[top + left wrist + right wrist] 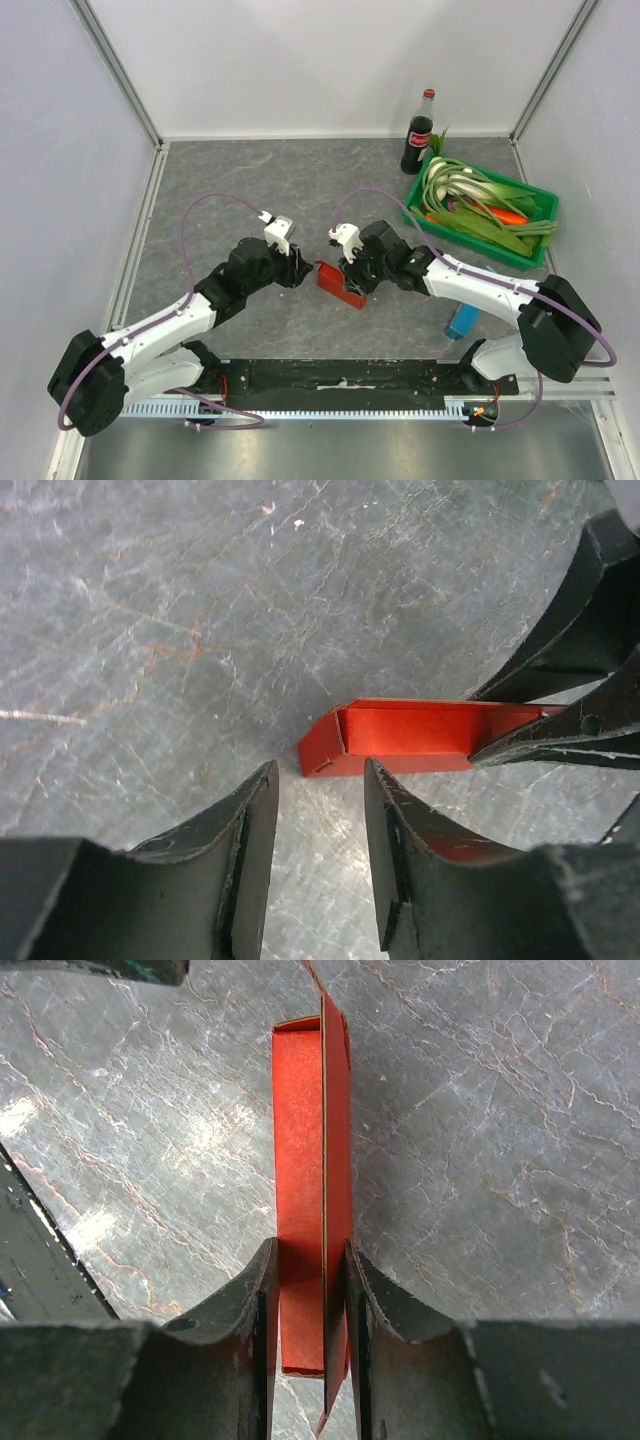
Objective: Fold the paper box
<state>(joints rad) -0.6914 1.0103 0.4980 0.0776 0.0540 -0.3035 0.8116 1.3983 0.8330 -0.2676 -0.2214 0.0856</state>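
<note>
Bench note. My work surface is a tabletop (250, 180) of dark grey stone-pattern sheet; close up I see white veins and a few rusty ones running through it (150, 630). Three plain pale panels enclose it: back wall (330, 60), left wall (50, 150), right wall (600, 120), all faintly lilac. Aluminium frame posts rise slanted at the two far corners, left post (115, 65) and right post (555, 60). A pale slotted strip (330, 410) runs along the near edge, with a dull metal ledge (330, 455) below it. Lighting is even and soft; several bright patches (25, 1115) of glare show on the surface.
</note>
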